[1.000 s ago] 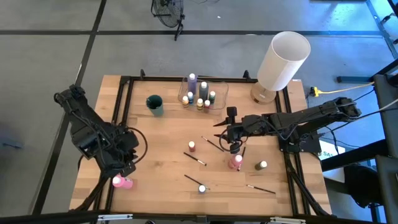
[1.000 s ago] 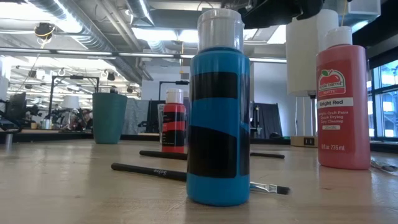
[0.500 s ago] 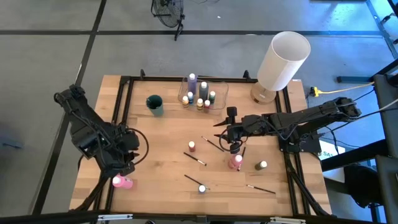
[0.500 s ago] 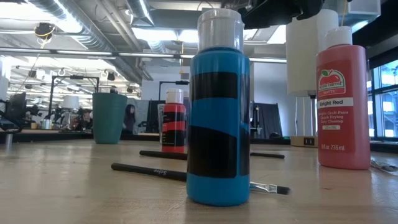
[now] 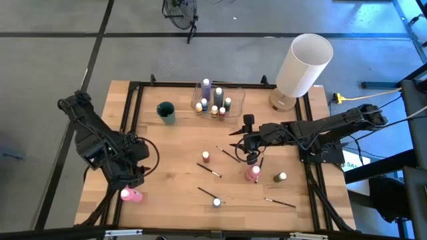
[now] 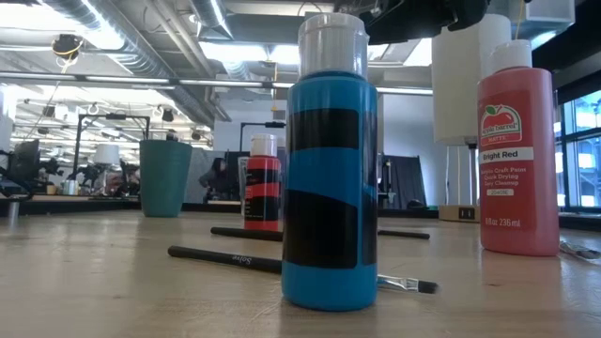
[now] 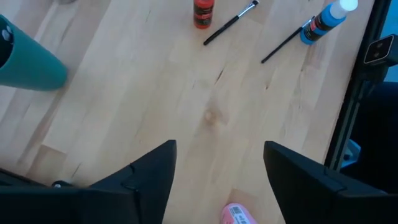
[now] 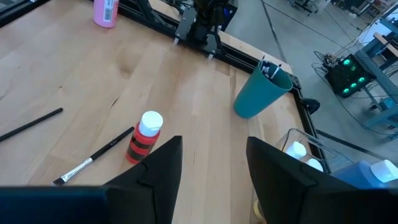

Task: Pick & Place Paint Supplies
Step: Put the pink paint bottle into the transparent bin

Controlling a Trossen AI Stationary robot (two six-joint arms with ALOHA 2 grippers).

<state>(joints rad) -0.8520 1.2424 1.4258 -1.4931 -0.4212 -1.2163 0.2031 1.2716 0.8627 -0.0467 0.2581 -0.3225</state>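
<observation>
Left tool stands wide and empty over the worktop's left-front corner, pink bottle just beside it; small, stiff and probably light with a slick wall, so best pinched across the body under the cap. Mid-worktop lie thin brushes, which likely roll and want a grip mid-handle, near the red bottle and the blue bottle; one brush handle carries small writing I cannot read. Right tool hovers part-open and empty over the salmon bottle, label "Bright Red", "236 ml".
</observation>
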